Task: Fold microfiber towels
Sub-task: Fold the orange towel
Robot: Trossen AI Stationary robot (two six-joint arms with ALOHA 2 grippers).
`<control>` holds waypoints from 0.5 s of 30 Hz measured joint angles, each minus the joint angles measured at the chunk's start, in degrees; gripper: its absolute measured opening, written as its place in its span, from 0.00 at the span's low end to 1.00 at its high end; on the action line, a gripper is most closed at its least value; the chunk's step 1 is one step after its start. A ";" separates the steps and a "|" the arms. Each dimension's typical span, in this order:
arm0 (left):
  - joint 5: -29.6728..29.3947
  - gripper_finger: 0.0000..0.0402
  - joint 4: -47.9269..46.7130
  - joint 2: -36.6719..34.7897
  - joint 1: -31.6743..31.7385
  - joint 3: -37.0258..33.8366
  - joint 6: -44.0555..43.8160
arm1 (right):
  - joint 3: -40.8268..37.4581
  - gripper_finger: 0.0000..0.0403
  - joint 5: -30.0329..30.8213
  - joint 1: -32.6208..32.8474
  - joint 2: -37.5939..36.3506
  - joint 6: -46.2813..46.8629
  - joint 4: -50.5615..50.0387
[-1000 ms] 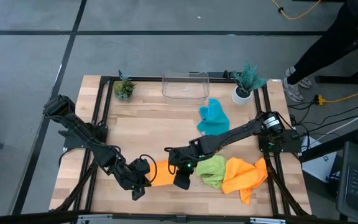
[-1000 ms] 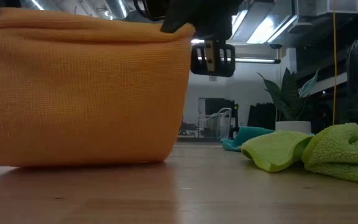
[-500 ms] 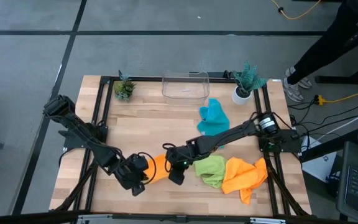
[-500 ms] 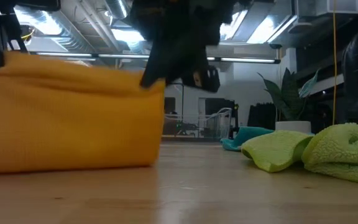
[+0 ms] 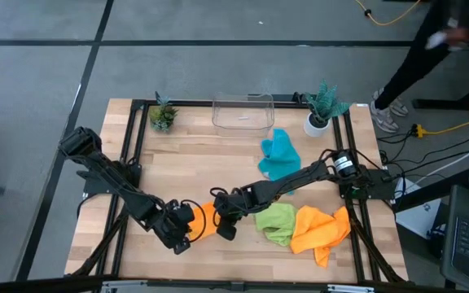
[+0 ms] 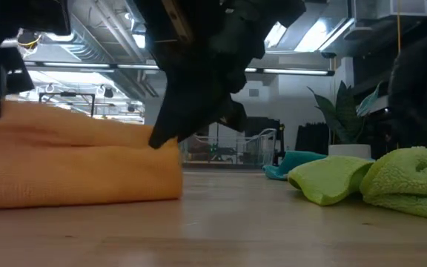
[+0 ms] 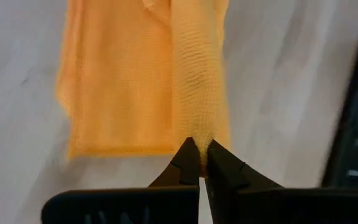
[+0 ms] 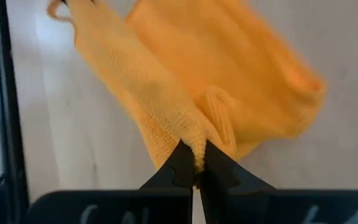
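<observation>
Both grippers are pinched shut on one orange towel (image 5: 203, 220) near the table's (image 5: 202, 163) front edge: left gripper (image 5: 187, 230) at one end, right gripper (image 5: 223, 225) opposite.

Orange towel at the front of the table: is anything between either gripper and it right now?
Nothing visible. The left gripper is shut on an edge of the orange towel, and the right gripper is shut on another edge of it. The green towel lies beside it, apart.

Left tool (image 7: 201, 163) pinching orange towel (image 7: 142, 81) edge — wood table (image 7: 17, 81) beneath
</observation>
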 joint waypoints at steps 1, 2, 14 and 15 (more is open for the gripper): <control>-0.07 0.00 -0.56 0.19 -0.01 -0.01 -0.02 | 0.02 0.02 1.02 -0.03 0.00 -0.80 0.41; -0.26 0.00 -0.42 0.47 -0.01 0.00 -0.02 | 0.02 0.02 1.99 -0.07 0.00 -1.35 0.44; -5.00 0.00 -3.24 0.59 0.39 0.00 0.24 | 0.02 0.02 12.75 -0.07 0.20 -7.30 0.09; -5.28 0.00 -3.44 0.59 0.40 0.00 0.09 | 0.02 0.02 12.78 -0.07 0.24 -7.35 -0.02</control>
